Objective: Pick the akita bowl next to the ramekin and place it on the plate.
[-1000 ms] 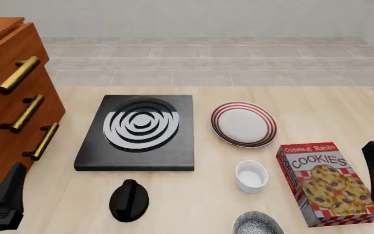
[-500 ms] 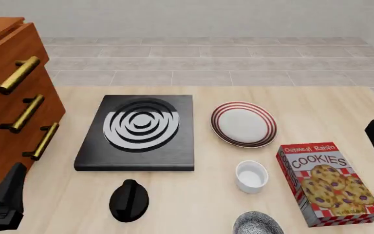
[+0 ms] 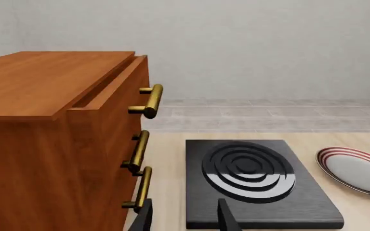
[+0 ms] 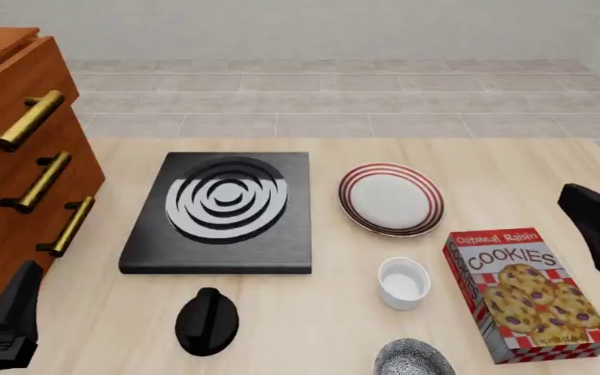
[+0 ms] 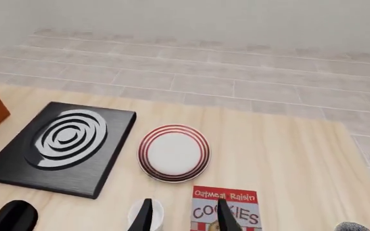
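The bowl (image 4: pixel 414 358) sits at the near table edge, partly cut off by the front view, just nearer than the ramekin (image 4: pixel 403 283) and beside the cookie box (image 4: pixel 524 294), which stands close on their right. The plate (image 4: pixel 391 198) lies beyond the ramekin, with bare table between them; the black slab (image 4: pixel 219 212) lies to its left.

The right gripper (image 5: pixel 183 216) hangs above the table, jaws parted, nothing between them. Ahead of its fingers lie the ramekin (image 5: pixel 146 214) and box (image 5: pixel 225 210), the plate (image 5: pixel 173 153) farther on.

The left gripper (image 3: pixel 183 217) is low at the near left corner, jaws apart and empty. The slab (image 3: pixel 256 183) lies just ahead of them, the wooden dresser (image 3: pixel 56 139) close alongside, and the plate (image 3: pixel 358 170) off across the slab.
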